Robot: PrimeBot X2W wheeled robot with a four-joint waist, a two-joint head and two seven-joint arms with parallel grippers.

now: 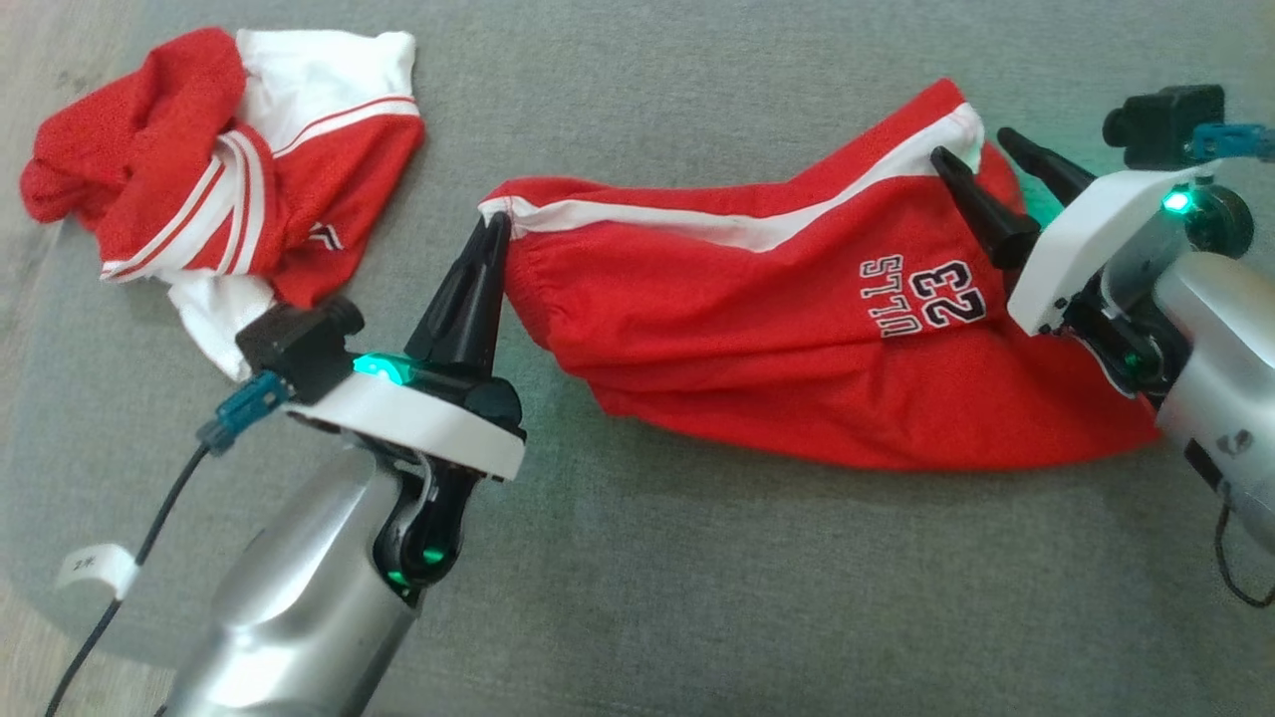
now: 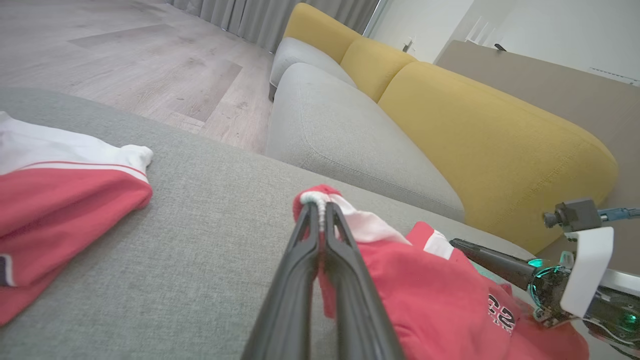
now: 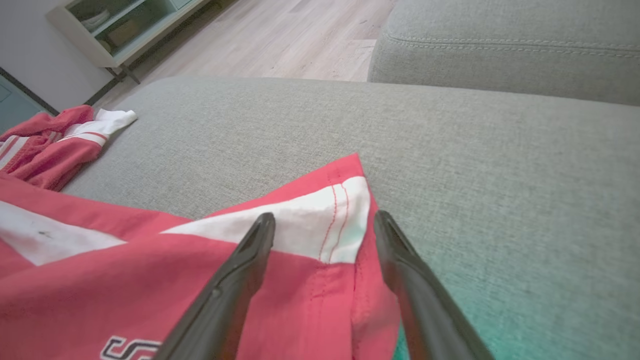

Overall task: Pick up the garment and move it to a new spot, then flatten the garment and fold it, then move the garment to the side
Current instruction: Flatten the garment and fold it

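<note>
- A pair of red mesh sports shorts (image 1: 777,339) with a white side stripe and a "23" print lies lengthwise on a broad grey woven fabric cushion (image 1: 697,568), running from the middle of the head view out to its right side
- The left gripper (image 1: 493,231) has its two long dark fingers pressed together on the left end of the shorts, at the gathered edge where the white stripe ends
- In the left wrist view a small fold of red cloth with a white ribbed edge pokes out just above those pinched tips
- The right gripper (image 1: 974,145) sits at the opposite end of the shorts with its fingers spread wide and nothing between them
- In the right wrist view one finger lies over the red cloth below the white stripe, the other just beside the hem corner, over the grey cushion
- Whether those tips touch the cloth I cannot tell
- The print reads sideways in the head view and sits near the right gripper
- The lower edge of the shorts is bunched and wrinkled; the stripe edge sags between the two ends
- A second crumpled red-and-white striped garment (image 1: 199,169) lies apart, near the cushion's far left corner
- Beyond the cushion, the left wrist view shows a sofa with grey seats and mustard-yellow back cushions (image 2: 475,135), plus pale wood-plank flooring (image 2: 125,50)
</note>
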